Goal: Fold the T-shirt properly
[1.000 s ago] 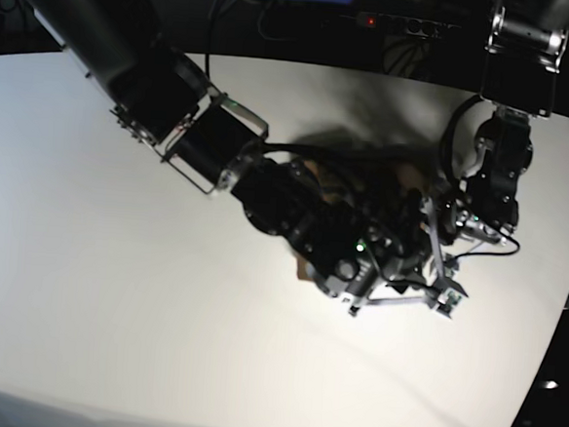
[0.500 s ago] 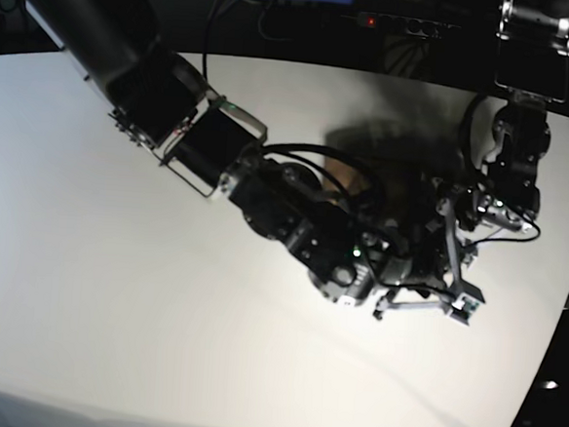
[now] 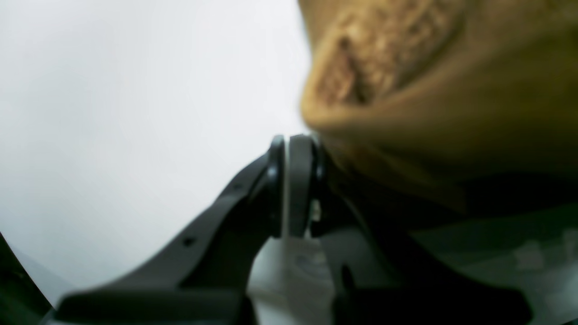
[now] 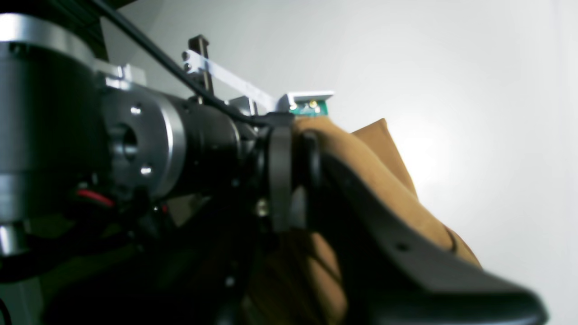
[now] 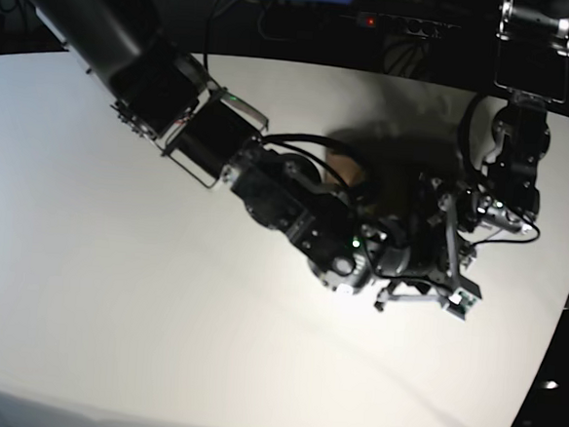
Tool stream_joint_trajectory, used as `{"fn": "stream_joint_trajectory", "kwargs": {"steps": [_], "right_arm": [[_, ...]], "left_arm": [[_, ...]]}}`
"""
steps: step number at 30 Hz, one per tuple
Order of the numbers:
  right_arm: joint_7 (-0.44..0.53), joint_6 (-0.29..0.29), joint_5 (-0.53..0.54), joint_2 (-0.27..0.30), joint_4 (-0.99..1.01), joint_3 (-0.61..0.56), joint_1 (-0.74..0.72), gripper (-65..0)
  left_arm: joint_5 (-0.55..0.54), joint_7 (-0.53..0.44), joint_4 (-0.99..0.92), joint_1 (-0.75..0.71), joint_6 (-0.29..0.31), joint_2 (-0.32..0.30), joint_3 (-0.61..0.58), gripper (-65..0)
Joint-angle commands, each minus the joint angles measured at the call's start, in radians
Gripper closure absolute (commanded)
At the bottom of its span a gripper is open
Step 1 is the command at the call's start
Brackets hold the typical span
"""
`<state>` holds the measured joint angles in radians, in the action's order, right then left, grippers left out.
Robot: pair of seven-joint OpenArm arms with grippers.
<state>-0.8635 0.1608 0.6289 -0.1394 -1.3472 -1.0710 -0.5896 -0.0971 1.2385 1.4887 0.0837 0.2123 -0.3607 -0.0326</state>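
A: Checking the base view: both arms meet over the white counter [image 5: 113, 289], right of centre. The shirt [image 5: 344, 165] is nearly all hidden under them; only a small brown patch shows at about 12 o'clock from the right arm's wrist.

B: Left gripper [image 3: 293, 180]?

A: Clenched. In the left wrist view its two pads sit pressed together with nothing visible between them. Brown cloth fills the field from 12 to 3 o'clock and touches the outer side of the right-hand pad; the view is too blurred to say more.

B: Right gripper [image 4: 293, 180]?

A: Cannot tell. In the right wrist view the fingers [image 4: 280, 176] appear edge-on, close together. The shirt bulges just at 3 o'clock of them and drapes toward 5 o'clock behind the dark finger arm. Whether cloth is pinched between the pads is not visible.

B: Position of the cloth overall?

A: Lifted off the counter, hanging at the grippers, folds stacked. The left arm's camera bracket [image 4: 309, 101] sits directly at 12 o'clock of the cloth in the right wrist view.
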Motion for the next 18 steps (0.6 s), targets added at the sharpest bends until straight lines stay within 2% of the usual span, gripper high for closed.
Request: {"fn": "stream_joint_trajectory", "kwargs": {"steps": [1,5,8,12,18], "right_arm": [[0.026,0.006,0.009,-0.018,-0.015,0.007,-0.030,-15.8],[0.028,0.007,0.009,-0.018,-0.015,0.007,-0.030,-30.0],[0.028,0.007,0.009,-0.018,-0.016,0.008,-0.030,-36.0],[0.026,0.007,0.010,-0.018,-0.022,0.010,-0.036,-37.0],[0.017,0.007,0.010,-0.006,-0.022,0.012,-0.040,-36.7]], "left_arm": [[0.001,-0.006,0.019,0.018,-0.003,-0.011,0.006,-2.3],[0.001,-0.006,0.019,0.018,-0.004,-0.011,0.006,-2.3],[0.001,-0.006,0.019,0.017,-0.004,-0.013,0.029,-2.3],[0.001,-0.004,0.019,0.014,0.003,-0.014,0.113,-2.3],[-0.002,-0.006,0.022,-0.012,0.005,-0.059,0.129,-2.3]]}}
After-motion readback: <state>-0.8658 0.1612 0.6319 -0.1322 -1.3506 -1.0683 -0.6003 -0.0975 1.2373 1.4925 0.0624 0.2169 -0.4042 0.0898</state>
